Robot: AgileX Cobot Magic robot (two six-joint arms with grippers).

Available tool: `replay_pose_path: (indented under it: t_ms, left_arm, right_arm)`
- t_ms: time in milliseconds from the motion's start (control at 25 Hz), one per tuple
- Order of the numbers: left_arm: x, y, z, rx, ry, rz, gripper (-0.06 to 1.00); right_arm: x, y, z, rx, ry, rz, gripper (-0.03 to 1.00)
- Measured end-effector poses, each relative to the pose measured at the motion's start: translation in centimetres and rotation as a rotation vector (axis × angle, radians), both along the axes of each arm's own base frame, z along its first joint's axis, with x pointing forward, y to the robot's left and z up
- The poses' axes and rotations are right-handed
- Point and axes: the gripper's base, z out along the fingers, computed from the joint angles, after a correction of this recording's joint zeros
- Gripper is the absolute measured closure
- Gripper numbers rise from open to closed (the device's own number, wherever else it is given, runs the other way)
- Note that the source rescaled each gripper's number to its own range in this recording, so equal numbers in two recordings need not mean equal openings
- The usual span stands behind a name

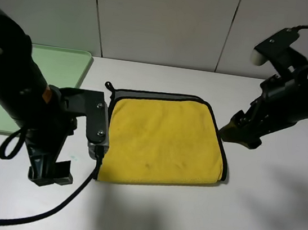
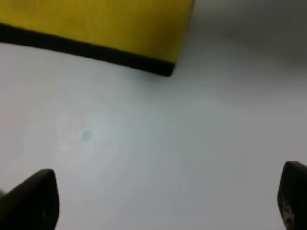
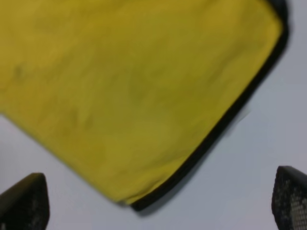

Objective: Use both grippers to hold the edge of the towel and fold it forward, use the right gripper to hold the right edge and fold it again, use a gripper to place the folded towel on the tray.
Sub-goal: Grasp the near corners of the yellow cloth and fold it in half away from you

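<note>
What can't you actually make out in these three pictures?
- High view: the left arm covers the towel along its left edge, and part of the tray.
- Left wrist view: of the left gripper only fingertips show; the frame edge cuts the rest.
- Right wrist view: the towel is blurred, texture unreadable.

Exterior high: mounted above, looking steeply down on table [image 1: 265, 220], wall panels [image 1: 166, 20] across top of frame. Wide view, towel [image 1: 162, 141] at centre, tray [image 1: 64, 61] at upper left.
Left wrist: very near table [image 2: 158, 143], facing down past own fingertips [image 2: 33, 201], catching one towel [image 2: 96, 19] corner.
Right wrist: close over towel [image 3: 129, 96], cloth filling most of frame.
Towel shared by all three views.
</note>
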Motion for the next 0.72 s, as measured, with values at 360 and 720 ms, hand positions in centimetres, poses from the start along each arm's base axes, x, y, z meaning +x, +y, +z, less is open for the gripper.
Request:
replay_pose_path:
  t_ms: [360,720]
  left_arm:
    - [0.4,-0.5,-2.0,0.040,0.042,-0.019,0.04]
    - [0.4,-0.5,-2.0,0.038,0.041,-0.019,0.04]
  right_arm:
    - [0.0,0.1,-2.8,-0.210,0.059,0.434,-0.03]
    - [-1.1,3.1,-5.5,-0.276,0.109,0.773,-0.03]
